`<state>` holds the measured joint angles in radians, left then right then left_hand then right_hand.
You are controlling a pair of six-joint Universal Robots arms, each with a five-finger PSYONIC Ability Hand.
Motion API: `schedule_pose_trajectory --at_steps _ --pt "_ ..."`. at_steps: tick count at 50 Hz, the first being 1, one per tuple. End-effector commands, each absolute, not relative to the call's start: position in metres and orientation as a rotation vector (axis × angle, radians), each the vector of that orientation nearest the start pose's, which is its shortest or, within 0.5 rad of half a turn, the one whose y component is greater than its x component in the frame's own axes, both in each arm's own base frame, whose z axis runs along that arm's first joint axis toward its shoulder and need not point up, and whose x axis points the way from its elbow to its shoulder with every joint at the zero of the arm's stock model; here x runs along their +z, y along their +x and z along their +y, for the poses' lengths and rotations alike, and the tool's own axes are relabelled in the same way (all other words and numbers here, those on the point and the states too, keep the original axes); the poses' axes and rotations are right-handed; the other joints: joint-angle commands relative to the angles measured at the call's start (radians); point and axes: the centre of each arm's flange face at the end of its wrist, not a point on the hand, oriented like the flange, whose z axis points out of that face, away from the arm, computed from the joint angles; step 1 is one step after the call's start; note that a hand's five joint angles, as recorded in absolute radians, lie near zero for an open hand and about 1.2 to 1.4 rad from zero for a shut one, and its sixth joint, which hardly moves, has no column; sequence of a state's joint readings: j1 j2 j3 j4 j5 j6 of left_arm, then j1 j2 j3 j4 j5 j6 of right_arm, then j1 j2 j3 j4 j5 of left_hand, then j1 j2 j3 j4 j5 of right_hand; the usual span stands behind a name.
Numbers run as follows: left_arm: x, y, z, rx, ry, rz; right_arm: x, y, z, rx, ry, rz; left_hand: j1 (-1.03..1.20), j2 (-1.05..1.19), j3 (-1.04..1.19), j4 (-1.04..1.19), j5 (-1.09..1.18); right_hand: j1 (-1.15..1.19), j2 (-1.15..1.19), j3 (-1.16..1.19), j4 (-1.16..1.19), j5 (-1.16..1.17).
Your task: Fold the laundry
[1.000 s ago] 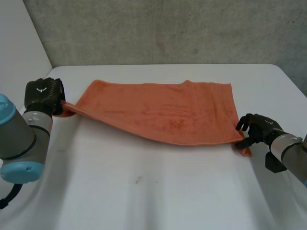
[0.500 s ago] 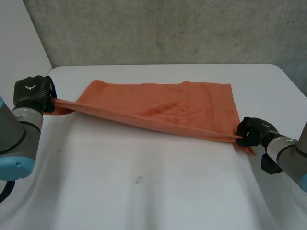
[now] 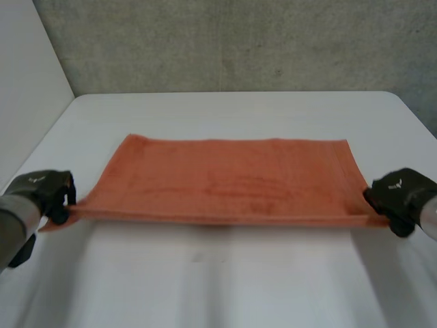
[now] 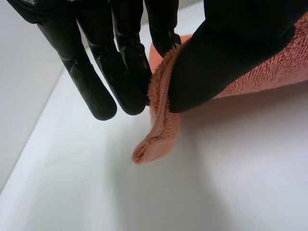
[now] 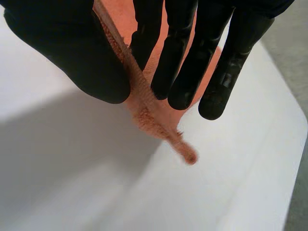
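The white worktop point(image 3: 225, 287) carries one item, an orange towel point(image 3: 232, 181), spread lengthwise across its middle. The far long edge appears to lie on the surface. The near long edge is raised and drawn in a straight line between the two hands.

The left robot hand point(image 3: 42, 197) grips the near left corner. In the left wrist view the thumb presses the cloth against straight fingers point(image 4: 96, 77), and a short tail of the corner point(image 4: 154, 144) hangs below the pinch. The right robot hand point(image 3: 403, 198) grips the near right corner in the same way, thumb against fingers point(image 5: 178, 62), with a small tip of cloth point(image 5: 185, 151) hanging free.

Judged step: carry the raised edge over to the far edge to halve the towel.

1. Move both hands at equal height and equal speed, so the held edge remains parallel to the far edge.
2. Apply only enough tension to prevent sag. Excess pull is likely to drag the resting half or slip a corner, since each pinch holds little cloth.
3. Lower corner onto corner before opening either pinch.
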<state>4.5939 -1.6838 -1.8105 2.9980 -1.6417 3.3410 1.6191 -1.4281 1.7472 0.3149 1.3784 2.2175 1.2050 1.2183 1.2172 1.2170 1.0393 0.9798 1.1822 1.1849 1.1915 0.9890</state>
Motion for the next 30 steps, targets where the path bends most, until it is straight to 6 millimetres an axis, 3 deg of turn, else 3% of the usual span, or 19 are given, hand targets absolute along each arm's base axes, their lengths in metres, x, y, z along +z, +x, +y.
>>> schedule_pose_trajectory --at_steps 1,6,8,9,11,13,14,16,19,23,24,25,27,28,29,30 --pt "0.219 -0.149 -0.217 -1.485 0.463 2.563 0.226 0.153 -0.216 -1.297 -1.807 2.622 0.191 0.178 0.179 0.179 0.182 0.416 0.214 0.211 0.205 0.233" --pt "0.219 -0.154 -0.213 -1.486 0.548 2.532 0.232 0.158 -0.225 -1.418 -1.84 2.57 0.191 0.178 0.179 0.179 0.182 0.416 0.214 0.211 0.205 0.233" --pt "0.22 -0.155 -0.216 -1.497 0.549 2.524 0.226 0.161 -0.242 -1.544 -1.82 2.546 0.191 0.178 0.179 0.179 0.182 0.416 0.214 0.211 0.205 0.233" --pt "0.215 -0.157 -0.222 -1.491 0.557 2.529 0.226 0.161 -0.242 -1.545 -1.82 2.546 0.191 0.178 0.179 0.179 0.182 0.416 0.214 0.211 0.205 0.233" --pt "0.206 -0.16 -0.232 -1.48 0.573 2.534 0.206 0.167 -0.269 -1.628 -1.794 2.527 0.191 0.178 0.179 0.179 0.182 0.416 0.214 0.211 0.205 0.233" --pt "0.193 -0.171 -0.253 -1.506 0.603 2.525 0.197 0.173 -0.28 -1.667 -1.792 2.508 0.191 0.178 0.179 0.179 0.182 0.416 0.214 0.211 0.205 0.233" --pt "0.193 -0.171 -0.253 -1.506 0.603 2.525 0.196 0.173 -0.28 -1.667 -1.792 2.508 0.191 0.178 0.179 0.179 0.182 0.416 0.214 0.211 0.205 0.233" --pt "0.183 -0.181 -0.276 -1.558 0.621 2.492 0.185 0.189 -0.295 -1.744 -1.811 2.454 0.191 0.178 0.179 0.179 0.182 0.416 0.214 0.211 0.205 0.233" --pt "0.179 -0.185 -0.289 -1.581 0.62 2.474 0.177 0.195 -0.309 -1.797 -1.811 2.451 0.191 0.178 0.179 0.179 0.182 0.416 0.214 0.211 0.205 0.233" --pt "0.175 -0.195 -0.324 -1.679 0.619 2.417 0.172 0.199 -0.327 -1.864 -1.803 2.431 0.191 0.178 0.179 0.179 0.182 0.416 0.214 0.211 0.205 0.233" --pt "0.175 -0.199 -0.336 -1.719 0.617 2.393 0.174 0.203 -0.338 -1.939 -1.794 2.401 0.191 0.178 0.179 0.179 0.182 0.416 0.214 0.211 0.205 0.233" --pt "0.175 -0.199 -0.336 -1.72 0.617 2.393 0.174 0.203 -0.338 -1.939 -1.794 2.401 0.191 0.178 0.179 0.179 0.182 0.416 0.214 0.211 0.205 0.233" --pt "0.191 -0.209 -0.366 -1.873 0.591 2.279 0.195 0.21 -0.366 -2.173 -1.737 2.322 0.191 0.178 0.179 0.179 0.182 0.416 0.214 0.211 0.205 0.233" --pt "0.191 -0.209 -0.367 -1.874 0.591 2.278 0.195 0.21 -0.366 -2.175 -1.737 2.322 0.191 0.178 0.179 0.179 0.182 0.416 0.214 0.211 0.205 0.233" --pt "0.21 -0.215 -0.381 -1.997 0.567 2.178 0.219 0.214 -0.379 -2.35 -1.676 2.243 0.191 0.178 0.179 0.179 0.182 0.416 0.214 0.211 0.205 0.233" --pt "0.21 -0.215 -0.381 -1.998 0.566 2.177 0.249 0.22 -0.389 -2.548 -1.583 2.134 0.191 0.178 0.179 0.179 0.182 0.416 0.214 0.211 0.205 0.233"
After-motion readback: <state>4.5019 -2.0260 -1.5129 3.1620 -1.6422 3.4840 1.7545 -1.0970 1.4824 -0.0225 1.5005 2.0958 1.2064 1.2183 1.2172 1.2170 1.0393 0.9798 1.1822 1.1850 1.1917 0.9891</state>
